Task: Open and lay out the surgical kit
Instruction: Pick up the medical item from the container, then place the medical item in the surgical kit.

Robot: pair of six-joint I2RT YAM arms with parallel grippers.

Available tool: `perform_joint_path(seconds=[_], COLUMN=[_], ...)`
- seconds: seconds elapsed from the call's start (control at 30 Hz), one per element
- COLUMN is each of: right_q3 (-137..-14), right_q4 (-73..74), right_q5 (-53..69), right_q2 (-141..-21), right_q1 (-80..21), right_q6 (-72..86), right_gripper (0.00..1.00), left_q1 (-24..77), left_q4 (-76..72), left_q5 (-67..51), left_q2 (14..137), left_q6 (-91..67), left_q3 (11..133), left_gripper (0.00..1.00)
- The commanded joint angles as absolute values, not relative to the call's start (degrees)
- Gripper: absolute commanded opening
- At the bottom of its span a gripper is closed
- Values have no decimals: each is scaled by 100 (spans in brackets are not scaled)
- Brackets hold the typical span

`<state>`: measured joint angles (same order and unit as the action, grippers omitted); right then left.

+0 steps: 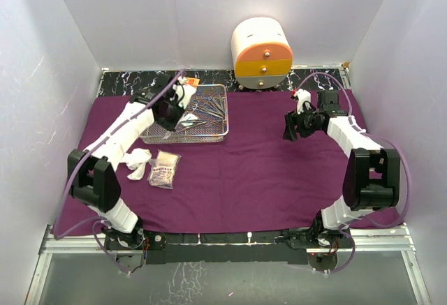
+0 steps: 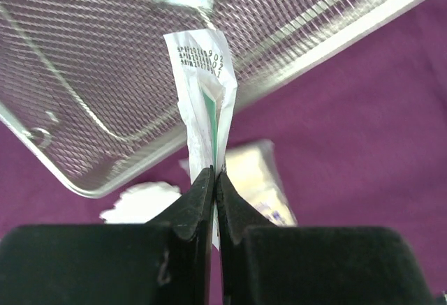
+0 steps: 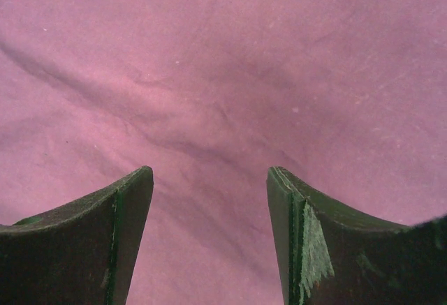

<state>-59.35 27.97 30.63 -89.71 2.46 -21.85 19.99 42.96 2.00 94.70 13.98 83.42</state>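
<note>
The purple cloth (image 1: 258,165) lies spread over the table. The silver wire-mesh tray (image 1: 218,135) sits at its back left, with thin metal instruments (image 1: 209,108) inside. My left gripper (image 2: 214,172) hangs over the tray's near left part, shut on a small flat white packet (image 2: 202,88) with printed text. A white gauze wad (image 1: 137,161) and a clear packet (image 1: 165,168) rest on the cloth in front of the tray. My right gripper (image 3: 209,179) stands open above bare cloth (image 3: 223,75) at the right, holding nothing.
A rounded white-and-orange drawer cabinet (image 1: 261,52) stands behind the cloth at the back centre. White walls close in the left, right and back sides. A dark marbled strip (image 1: 126,82) runs along the back edge.
</note>
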Motion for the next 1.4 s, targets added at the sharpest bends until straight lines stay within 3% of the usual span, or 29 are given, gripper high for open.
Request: perform_joint_path(seconds=[0.0, 0.33, 0.87, 1.13, 1.37], right_q3=[-5850, -5766, -5731, -5722, -5716], right_q4=[2505, 2415, 2412, 2401, 2412], right_q5=[2830, 3187, 3173, 3174, 3186], right_q2=[-8629, -8321, -8406, -8469, -8523], right_q1=[334, 596, 621, 650, 650], right_q6=[-2336, -2250, -2294, -2289, -2310], right_gripper=[65, 65, 65, 65, 65], left_q1=[2405, 3228, 3449, 3459, 3454], left_q4=[4727, 4724, 4524, 4521, 4604], left_q5=[-16, -60, -152, -717, -944], left_q2=[8623, 8488, 9524, 9753, 9738], left_q6=[1659, 1319, 770, 682, 737], left_q3=[7657, 6640, 6711, 6627, 6882], left_gripper=[0, 0, 0, 22, 31])
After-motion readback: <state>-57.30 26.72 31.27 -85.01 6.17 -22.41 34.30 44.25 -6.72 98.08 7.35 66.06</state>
